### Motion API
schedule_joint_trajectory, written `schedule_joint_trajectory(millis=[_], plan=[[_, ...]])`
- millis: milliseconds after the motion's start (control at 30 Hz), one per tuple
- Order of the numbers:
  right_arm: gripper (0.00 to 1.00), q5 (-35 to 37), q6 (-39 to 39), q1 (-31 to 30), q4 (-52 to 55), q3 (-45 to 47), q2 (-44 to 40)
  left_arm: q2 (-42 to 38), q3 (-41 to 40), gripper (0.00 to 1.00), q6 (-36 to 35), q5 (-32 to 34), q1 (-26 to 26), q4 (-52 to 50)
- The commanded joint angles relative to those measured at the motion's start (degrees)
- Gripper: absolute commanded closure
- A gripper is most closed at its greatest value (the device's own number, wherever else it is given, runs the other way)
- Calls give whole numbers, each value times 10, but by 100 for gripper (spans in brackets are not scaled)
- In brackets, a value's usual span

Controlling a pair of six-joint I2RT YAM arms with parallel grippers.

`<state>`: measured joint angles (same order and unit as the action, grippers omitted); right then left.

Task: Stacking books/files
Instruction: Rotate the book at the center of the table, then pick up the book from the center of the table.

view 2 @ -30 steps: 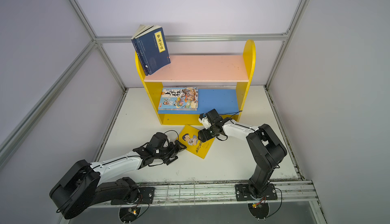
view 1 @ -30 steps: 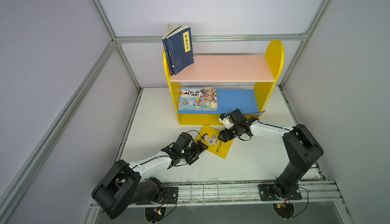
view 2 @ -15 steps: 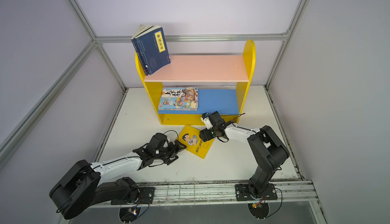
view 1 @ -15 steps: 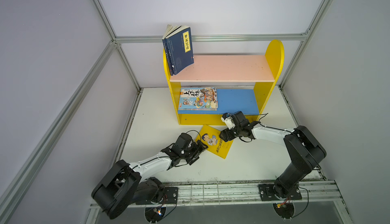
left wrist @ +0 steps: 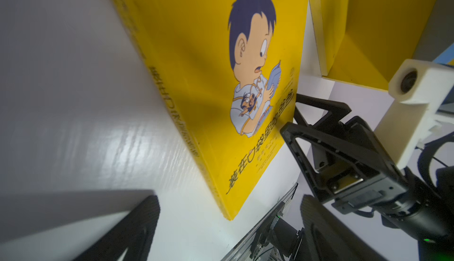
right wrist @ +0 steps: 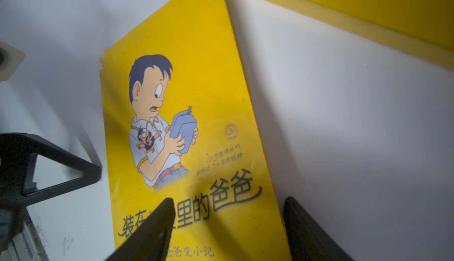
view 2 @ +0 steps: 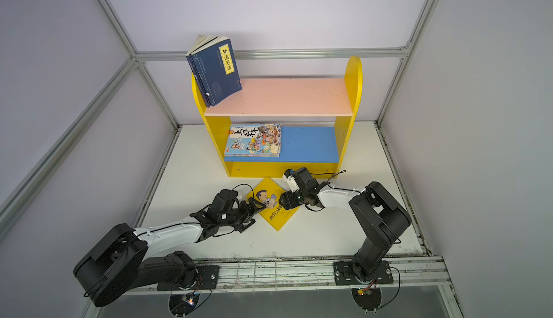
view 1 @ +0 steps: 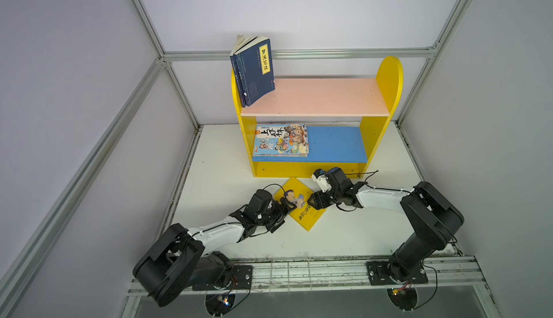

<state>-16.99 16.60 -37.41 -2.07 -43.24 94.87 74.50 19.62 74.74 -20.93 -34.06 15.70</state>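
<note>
White desk (view 1: 344, 235) in front of the yellow wooden bookshelf (view 1: 387, 92) carried the yellow cartoon-boy book (view 1: 302, 215), lying flat, cover up. Left claw (view 1: 286, 213) sat spread wide at one edge, gripping nothing; right claw (view 1: 311, 203) stood parted astride the opposite edge, one finger over the cover, holding nothing.

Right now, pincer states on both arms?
Left pincer: open, holding nothing.
Right pincer: open over the book edge, not gripping it.
</note>
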Motion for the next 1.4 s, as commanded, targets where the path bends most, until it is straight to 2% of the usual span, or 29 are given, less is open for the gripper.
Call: schedule_joint_trajectory(millis=[0,100,167,267,333,467,667,767,833,867,933,1000,1133,1233,1367], plan=[[31,-9,60,-16,-24,16,-2,29,-16,5,6,19,-3,-37],[37,-14,88,-27,-42,33,-1,53,-24,6,13,19,-8,-8],[48,-28,107,-30,-57,44,2,67,-30,6,18,18,-10,13],[72,-59,144,-31,-105,66,14,85,-40,7,29,20,-14,48],[82,-71,166,-32,-137,78,27,96,-49,9,40,20,-16,81],[85,-74,180,-40,-161,88,48,106,-61,13,50,20,-20,120],[85,-65,181,-46,-148,85,43,86,-60,27,47,30,-21,100],[80,-61,174,-46,-128,79,33,60,-52,45,37,48,-21,48],[69,-55,170,-45,-107,76,21,36,-44,55,23,59,-22,-2],[60,-51,168,-45,-98,74,13,23,-39,62,14,65,-21,-27],[41,-31,163,-46,-63,68,-9,-7,-28,82,-6,80,-22,-77],[32,-2,152,-46,-8,56,-38,-42,-18,100,-25,97,-25,-126],[19,56,125,-46,98,23,-117,-130,10,100,-73,146,-44,-218],[12,98,105,-45,170,-8,-186,-204,50,100,-114,210,-84,-302],[4,149,87,-46,251,-61,-281,-257,99,100,-157,266,-131,-358]])
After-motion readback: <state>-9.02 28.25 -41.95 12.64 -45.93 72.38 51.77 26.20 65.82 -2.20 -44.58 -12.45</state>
